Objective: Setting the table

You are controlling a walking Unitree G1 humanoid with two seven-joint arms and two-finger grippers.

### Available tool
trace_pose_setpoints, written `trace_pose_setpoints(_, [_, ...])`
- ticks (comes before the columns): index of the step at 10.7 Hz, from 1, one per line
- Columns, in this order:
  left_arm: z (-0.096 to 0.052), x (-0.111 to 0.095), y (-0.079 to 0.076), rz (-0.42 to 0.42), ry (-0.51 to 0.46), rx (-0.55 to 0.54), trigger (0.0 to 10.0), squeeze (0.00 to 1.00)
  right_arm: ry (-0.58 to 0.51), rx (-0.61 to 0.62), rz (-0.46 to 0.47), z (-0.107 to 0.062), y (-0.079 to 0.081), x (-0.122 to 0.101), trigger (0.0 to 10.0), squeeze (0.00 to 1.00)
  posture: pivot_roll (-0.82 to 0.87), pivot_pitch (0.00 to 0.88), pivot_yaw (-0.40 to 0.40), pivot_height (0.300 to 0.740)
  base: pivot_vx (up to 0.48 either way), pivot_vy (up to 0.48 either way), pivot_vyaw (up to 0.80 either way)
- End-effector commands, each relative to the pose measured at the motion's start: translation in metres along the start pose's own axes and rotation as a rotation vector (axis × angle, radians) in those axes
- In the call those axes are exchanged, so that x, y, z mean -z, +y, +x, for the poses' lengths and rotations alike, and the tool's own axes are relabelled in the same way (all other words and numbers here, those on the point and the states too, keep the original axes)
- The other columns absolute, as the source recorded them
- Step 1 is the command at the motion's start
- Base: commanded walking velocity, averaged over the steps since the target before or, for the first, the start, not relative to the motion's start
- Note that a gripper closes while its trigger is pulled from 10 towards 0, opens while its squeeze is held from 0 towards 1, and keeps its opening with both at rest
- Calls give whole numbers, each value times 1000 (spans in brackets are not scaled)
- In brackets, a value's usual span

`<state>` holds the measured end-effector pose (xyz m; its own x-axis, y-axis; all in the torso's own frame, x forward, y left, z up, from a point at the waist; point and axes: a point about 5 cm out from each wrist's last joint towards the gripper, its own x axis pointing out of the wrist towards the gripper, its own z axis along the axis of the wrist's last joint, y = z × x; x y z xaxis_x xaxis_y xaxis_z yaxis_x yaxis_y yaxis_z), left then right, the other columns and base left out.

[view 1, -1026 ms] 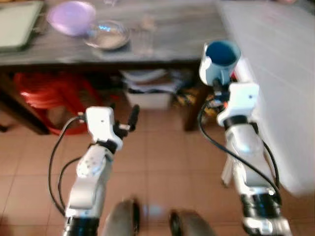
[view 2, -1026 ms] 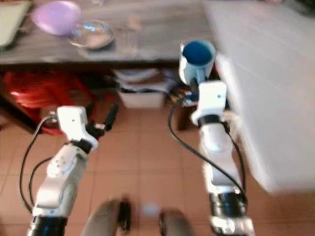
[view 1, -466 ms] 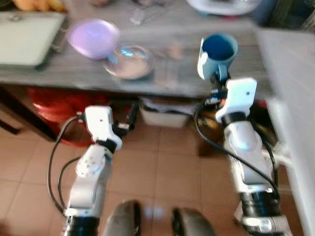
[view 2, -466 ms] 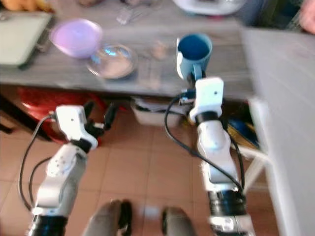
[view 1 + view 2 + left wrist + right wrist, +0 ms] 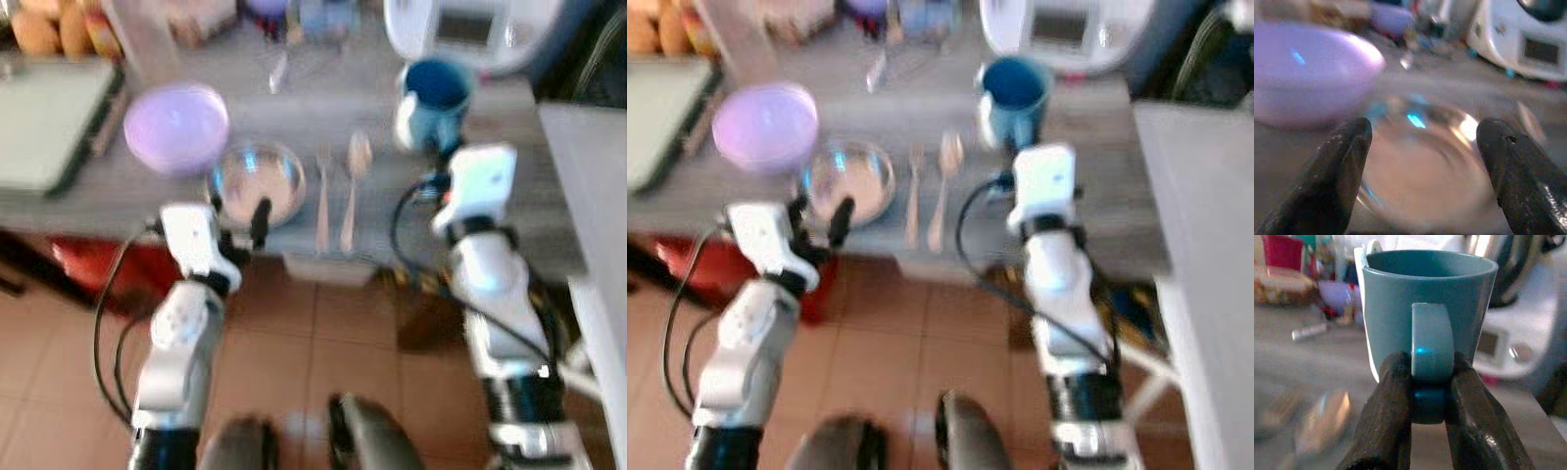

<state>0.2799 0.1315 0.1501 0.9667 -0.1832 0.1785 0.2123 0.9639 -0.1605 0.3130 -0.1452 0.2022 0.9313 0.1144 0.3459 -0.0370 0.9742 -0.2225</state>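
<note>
Right gripper (image 5: 1427, 396) clamped on blue mug (image 5: 1425, 328) handle, upright. Left gripper (image 5: 1422, 171) fingers spread apart; metal bowl (image 5: 257, 179) at 12 o'clock, purple bowl (image 5: 176, 125) at 10 o'clock.

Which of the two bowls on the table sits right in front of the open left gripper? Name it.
The shiny metal bowl, not the purple bowl. The left gripper frames the shiny metal one between its fingers; the purple one sits beside it, farther to the robot's left.

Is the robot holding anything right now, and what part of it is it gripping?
Yes. The right gripper holds a blue mug upright, pinched by its handle. The left gripper is open and holds nothing.
</note>
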Motion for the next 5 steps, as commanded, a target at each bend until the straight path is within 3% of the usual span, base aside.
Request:
trace_pose_setpoints(1, [-4, -4, 8, 15, -16, -41, 10000, 0, -53, -12, 9, 2, 4, -10, 10000, 0, -55, 221, 4, 740, 0, 0, 0])
trace_pose_setpoints(3, [-7, -8, 16, 32, -25, -80, 10000, 0, -68, -31, -8, 7, -1, -11, 10000, 0, -46, 217, 6, 740, 0, 0, 0])
trace_pose_setpoints(5, [-10, -13, 22, 40, -40, -112, 10000, 0, -78, -57, -32, 11, -2, -12, 10000, 0, -36, 220, 10, 740, 0, 0, 800])
